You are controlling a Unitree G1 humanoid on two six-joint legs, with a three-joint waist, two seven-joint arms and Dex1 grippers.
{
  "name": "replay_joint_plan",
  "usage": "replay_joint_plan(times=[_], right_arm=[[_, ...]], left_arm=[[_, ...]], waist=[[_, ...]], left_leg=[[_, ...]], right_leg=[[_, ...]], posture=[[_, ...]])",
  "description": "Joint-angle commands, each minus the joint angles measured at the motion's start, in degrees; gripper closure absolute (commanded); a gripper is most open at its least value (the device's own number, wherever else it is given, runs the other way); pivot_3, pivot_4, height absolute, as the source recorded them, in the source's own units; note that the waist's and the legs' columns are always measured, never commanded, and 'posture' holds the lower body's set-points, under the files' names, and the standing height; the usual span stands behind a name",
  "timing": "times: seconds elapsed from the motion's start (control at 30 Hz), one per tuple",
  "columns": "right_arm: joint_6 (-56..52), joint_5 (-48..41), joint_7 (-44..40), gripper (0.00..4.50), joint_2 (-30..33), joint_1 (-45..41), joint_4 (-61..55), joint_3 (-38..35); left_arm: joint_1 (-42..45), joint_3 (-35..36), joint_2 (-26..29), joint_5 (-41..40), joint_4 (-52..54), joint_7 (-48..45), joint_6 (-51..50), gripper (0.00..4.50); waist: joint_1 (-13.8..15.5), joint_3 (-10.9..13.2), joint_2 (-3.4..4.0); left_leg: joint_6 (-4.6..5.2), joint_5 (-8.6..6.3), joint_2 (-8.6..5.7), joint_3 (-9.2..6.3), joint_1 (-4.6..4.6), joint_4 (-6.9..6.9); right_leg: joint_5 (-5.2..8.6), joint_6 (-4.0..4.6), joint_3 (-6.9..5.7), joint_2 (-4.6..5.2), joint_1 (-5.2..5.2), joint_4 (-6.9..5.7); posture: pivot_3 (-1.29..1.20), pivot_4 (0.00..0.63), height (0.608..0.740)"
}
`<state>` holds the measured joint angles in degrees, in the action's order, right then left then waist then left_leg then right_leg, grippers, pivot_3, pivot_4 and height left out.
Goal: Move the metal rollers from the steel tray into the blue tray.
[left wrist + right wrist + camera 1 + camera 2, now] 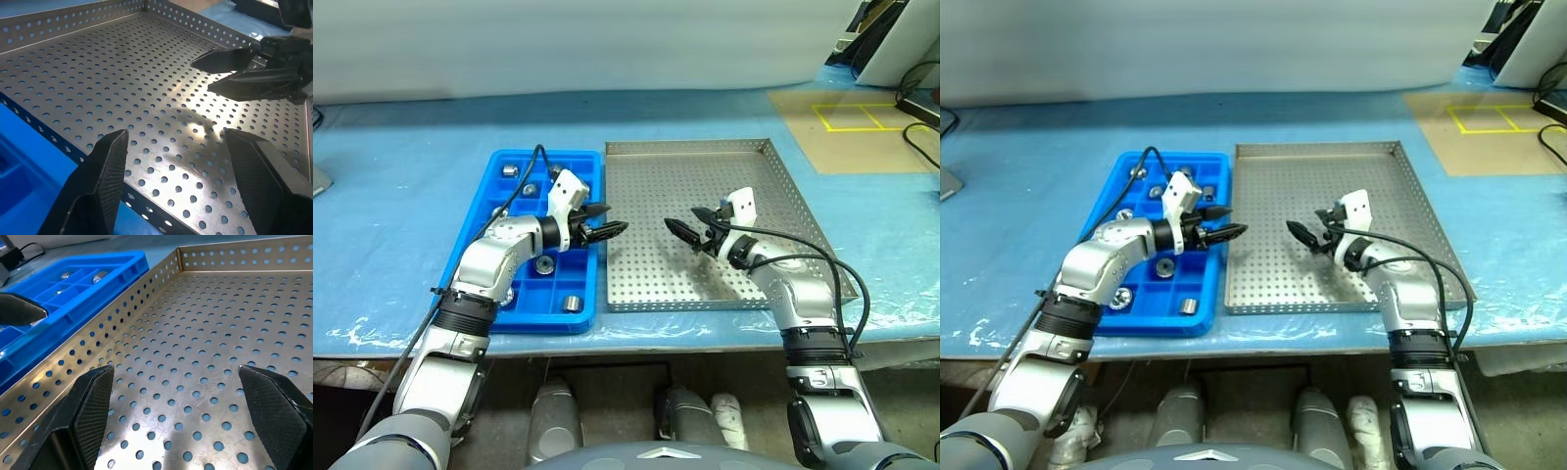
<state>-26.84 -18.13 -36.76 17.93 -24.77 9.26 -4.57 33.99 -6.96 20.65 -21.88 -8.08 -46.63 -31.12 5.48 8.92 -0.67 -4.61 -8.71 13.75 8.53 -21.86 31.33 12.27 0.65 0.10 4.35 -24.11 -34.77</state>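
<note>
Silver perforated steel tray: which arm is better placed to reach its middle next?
Probably the right: the right gripper, open, hovers over the steel tray's middle, while the left gripper is at its left rim.

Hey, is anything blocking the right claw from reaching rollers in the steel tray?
Nothing blocks it, but the perforated silver steel tray looks bare of rollers. The open right claw hovers over its floor. The shiny metal rollers visible all sit in the blue plastic compartment tray.
</note>
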Motion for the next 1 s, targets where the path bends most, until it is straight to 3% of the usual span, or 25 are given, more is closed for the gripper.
replay_joint_plan(times=[0.03, 0.63, 1.0], right_arm=[[2.84, 0.19, -2.04, 0.23, 1.24, -1.52, 0.68, 0.58], [9.17, 2.28, -6.28, 0.23, 1.61, -3.86, 9.68, 2.06], [7.84, 2.36, -5.69, 0.23, 1.72, -4.04, 7.99, 1.96]], left_arm=[[-0.67, 1.05, -0.87, -0.43, 3.46, 0.64, 0.83, 1.16], [-2.19, 1.43, -2.43, -0.50, 5.10, 2.04, 0.88, 1.16], [-1.52, 1.12, -3.22, 0.20, 3.92, 2.01, 1.41, 1.16]], waist=[[-0.01, 0.00, 0.00], [0.07, 0.00, 0.00], [0.04, 0.00, 0.00]], left_leg=[[0.00, 0.00, 0.00, 0.00, 0.00, 0.00], [0.06, -0.03, 0.02, 0.00, -0.01, -0.02], [0.07, -0.03, 0.02, 0.00, -0.01, -0.03]], right_leg=[[0.00, 0.00, 0.00, 0.00, 0.00, 0.00], [0.01, 0.01, 0.00, 0.00, 0.00, 0.03], [0.01, 0.01, 0.00, 0.00, 0.00, 0.04]], posture=[[0.02, 0.150, 0.740], [0.05, 0.150, 0.740], [0.04, 0.150, 0.740]])
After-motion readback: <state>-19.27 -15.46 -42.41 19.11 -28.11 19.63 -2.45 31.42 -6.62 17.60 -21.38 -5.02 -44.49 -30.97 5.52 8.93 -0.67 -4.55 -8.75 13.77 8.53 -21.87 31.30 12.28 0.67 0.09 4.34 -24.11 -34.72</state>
